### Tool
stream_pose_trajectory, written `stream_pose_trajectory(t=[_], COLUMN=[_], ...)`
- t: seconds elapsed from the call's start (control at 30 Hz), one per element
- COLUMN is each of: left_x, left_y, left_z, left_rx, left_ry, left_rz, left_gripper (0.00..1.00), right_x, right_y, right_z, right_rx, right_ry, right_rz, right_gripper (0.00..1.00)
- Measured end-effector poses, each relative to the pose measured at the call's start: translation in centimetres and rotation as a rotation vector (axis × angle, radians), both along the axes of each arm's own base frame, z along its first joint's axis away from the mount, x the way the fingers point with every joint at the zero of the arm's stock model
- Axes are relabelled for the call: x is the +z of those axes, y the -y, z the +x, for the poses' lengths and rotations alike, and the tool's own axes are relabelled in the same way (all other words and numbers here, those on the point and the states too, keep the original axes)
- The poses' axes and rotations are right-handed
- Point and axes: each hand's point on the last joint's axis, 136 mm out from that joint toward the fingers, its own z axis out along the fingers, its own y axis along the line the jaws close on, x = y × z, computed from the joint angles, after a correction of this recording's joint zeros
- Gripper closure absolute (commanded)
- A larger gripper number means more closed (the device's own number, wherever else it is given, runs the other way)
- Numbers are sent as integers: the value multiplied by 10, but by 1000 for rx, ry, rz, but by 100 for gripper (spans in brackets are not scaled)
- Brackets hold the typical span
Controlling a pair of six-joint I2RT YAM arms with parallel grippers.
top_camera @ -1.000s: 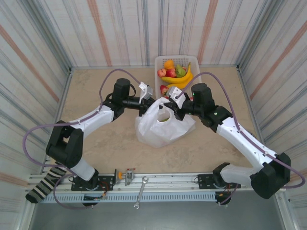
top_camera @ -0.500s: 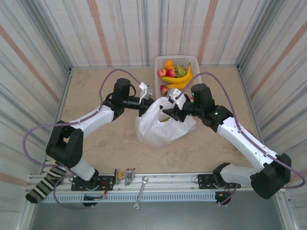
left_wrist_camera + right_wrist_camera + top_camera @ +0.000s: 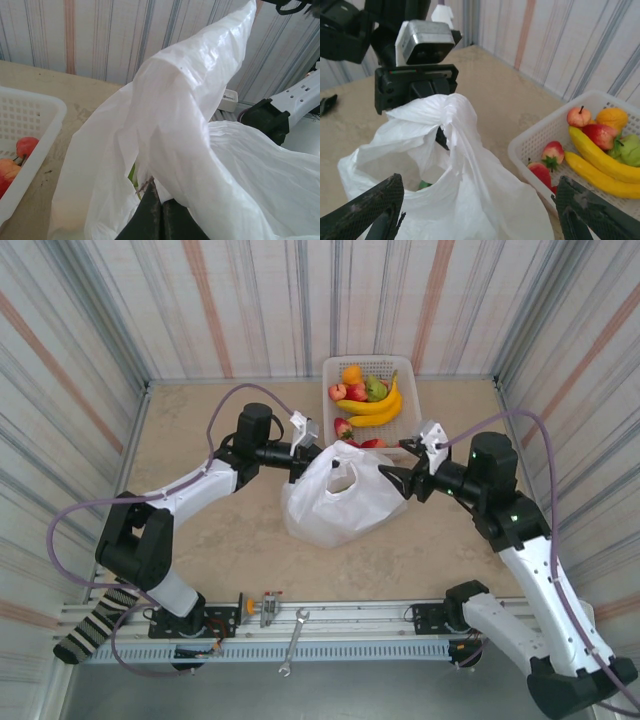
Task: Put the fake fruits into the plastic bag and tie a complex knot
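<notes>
Left jaws pinched shut on the bag (image 3: 335,500), holding its mouth up on the surface (image 3: 200,540); right jaws stood wide and empty just right of it, nearer the fruits (image 3: 370,405) in the basket (image 3: 365,359) behind.

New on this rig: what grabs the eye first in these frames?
Dead centre sits the white plastic bag, its top pinched up by the shut left gripper. The right gripper stands open just to the bag's right. Behind them, a white basket holds bright fake fruits, the yellow bananas loudest.
</notes>
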Motion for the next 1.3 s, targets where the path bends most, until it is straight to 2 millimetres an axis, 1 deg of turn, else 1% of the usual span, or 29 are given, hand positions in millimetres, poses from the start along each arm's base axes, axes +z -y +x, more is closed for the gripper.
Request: stream_pose_trajectory(t=[0.07, 0.13, 0.2, 0.3, 0.37, 0.43, 0.63, 0.77, 1.13, 1.3], left_x=[-1, -1, -1, -1, -1, -1, -1, 0, 1, 1], left_y=[0, 0, 0, 0, -1, -1, 1, 1, 1, 1], left_z=[0, 0, 0, -1, -1, -1, -3, -3, -2, -3], left_rx=[0, 0, 0, 0, 0, 0, -4, -6, -7, -6], left_ry=[-7, -9, -11, -15, -18, -19, -21, -17, -17, -21], left_rz=[4, 5, 6, 8, 10, 11, 12, 10, 12, 14], left_gripper=[100, 100, 100, 100, 100, 100, 100, 100, 100, 100], right_x=[-2, -7, -15, -35, -45, -50, -58, -62, -67, -64], right_y=[-2, -10, -18, -34, -44, -52, -57, -58, -49, -50], right_z=[-8, -14, -19, -29, -36, -38, -15, -5, 9, 12], right_rx=[23, 66, 103, 157, 186, 200, 121, 85, 11, 10], right_ry=[-56, -131, -198, -302, -343, -362, -345, -319, -240, -218], right_rz=[58, 118, 168, 216, 217, 212, 193, 173, 107, 110], right_gripper=[45, 53, 54, 55, 56, 56, 57, 56, 55, 55])
